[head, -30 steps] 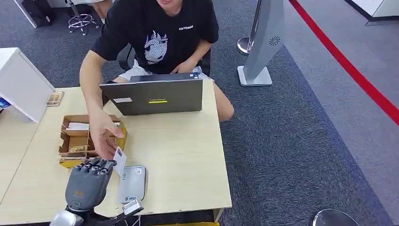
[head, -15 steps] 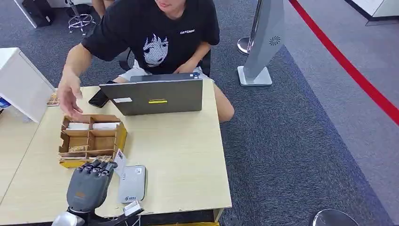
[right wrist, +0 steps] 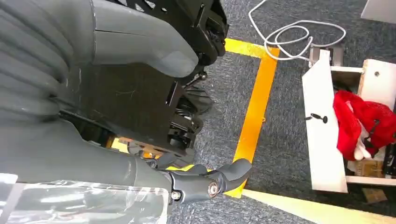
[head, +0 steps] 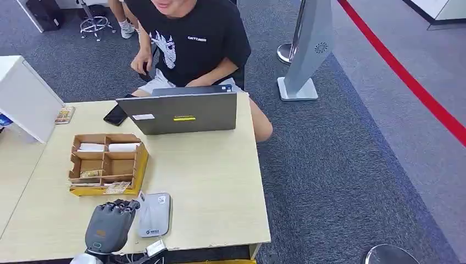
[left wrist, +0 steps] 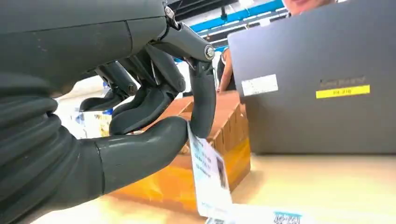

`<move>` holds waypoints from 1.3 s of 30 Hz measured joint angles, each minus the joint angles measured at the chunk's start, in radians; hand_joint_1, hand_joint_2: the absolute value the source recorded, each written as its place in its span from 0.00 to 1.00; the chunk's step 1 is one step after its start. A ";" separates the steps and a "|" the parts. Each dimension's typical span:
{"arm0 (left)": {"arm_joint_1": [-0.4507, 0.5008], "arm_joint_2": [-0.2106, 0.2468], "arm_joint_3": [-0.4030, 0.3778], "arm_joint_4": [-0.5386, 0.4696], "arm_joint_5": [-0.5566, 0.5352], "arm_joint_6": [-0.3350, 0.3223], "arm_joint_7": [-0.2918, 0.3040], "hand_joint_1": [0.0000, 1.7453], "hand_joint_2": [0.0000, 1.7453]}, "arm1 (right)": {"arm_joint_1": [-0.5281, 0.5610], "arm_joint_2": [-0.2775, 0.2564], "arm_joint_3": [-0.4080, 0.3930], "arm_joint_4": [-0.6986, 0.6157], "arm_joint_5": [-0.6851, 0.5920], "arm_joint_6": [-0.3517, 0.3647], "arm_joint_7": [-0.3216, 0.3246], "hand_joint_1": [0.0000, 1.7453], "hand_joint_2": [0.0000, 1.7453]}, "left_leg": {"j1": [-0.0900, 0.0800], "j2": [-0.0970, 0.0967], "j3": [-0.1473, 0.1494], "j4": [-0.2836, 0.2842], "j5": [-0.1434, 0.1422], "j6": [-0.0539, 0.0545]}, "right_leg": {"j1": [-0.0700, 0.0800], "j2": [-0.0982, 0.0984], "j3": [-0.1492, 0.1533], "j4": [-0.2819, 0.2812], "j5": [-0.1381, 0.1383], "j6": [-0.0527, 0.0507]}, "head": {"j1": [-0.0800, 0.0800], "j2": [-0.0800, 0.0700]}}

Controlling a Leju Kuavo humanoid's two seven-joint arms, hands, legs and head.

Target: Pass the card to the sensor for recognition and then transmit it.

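- You are looking down on a pale wooden table (head: 209, 181) that is taking up the left half of the head view, with grey carpet (head: 340, 165) running off to the right.
- A person in a black T-shirt (head: 192, 44) is sitting at the far side of the table, behind a grey laptop (head: 181, 113) whose lid is standing open with its back towards you.
- A compartmented cardboard box (head: 107, 162) is sitting on the left part of the table, nearer than the laptop, with white cards lying in its far compartments.
- Your left hand (head: 110, 225) is hovering at the near left edge of the table, just left of the sensor (head: 154, 214), a flat grey pad lying near the table's front edge.
- That hand is pinching the card (left wrist: 209, 175) between thumb and a finger; the card is hanging upright, its lower edge just above the sensor's far-left corner.
- Your right hand (right wrist: 205, 184) is hanging down over the floor with its fingers partly curled; it is open.
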 joint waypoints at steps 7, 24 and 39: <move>0.000 0.000 0.000 0.010 -0.010 0.006 0.012 1.00 1.00 | 0.000 0.000 0.000 0.000 -0.002 0.000 0.000 0.00 1.00 | 0.000 0.000 0.000 0.000 0.000 0.000 | 0.000 0.000 0.000 0.000 0.000 0.000 | 0.000 0.000; -0.088 0.049 0.067 -0.203 0.043 -0.013 0.020 1.00 1.00 | 0.007 0.000 0.002 0.000 0.010 0.012 -0.018 0.00 1.00 | 0.001 0.000 0.000 0.000 0.001 -0.001 | 0.000 0.000 0.000 0.000 0.000 0.000 | 0.000 0.000; -0.236 0.090 0.220 -0.188 0.196 -0.078 0.025 1.00 1.00 | 0.007 0.000 0.016 0.000 0.021 0.022 -0.014 0.00 1.00 | 0.001 0.000 0.000 0.000 0.001 -0.001 | 0.000 0.000 0.000 0.001 0.001 0.000 | 0.000 0.000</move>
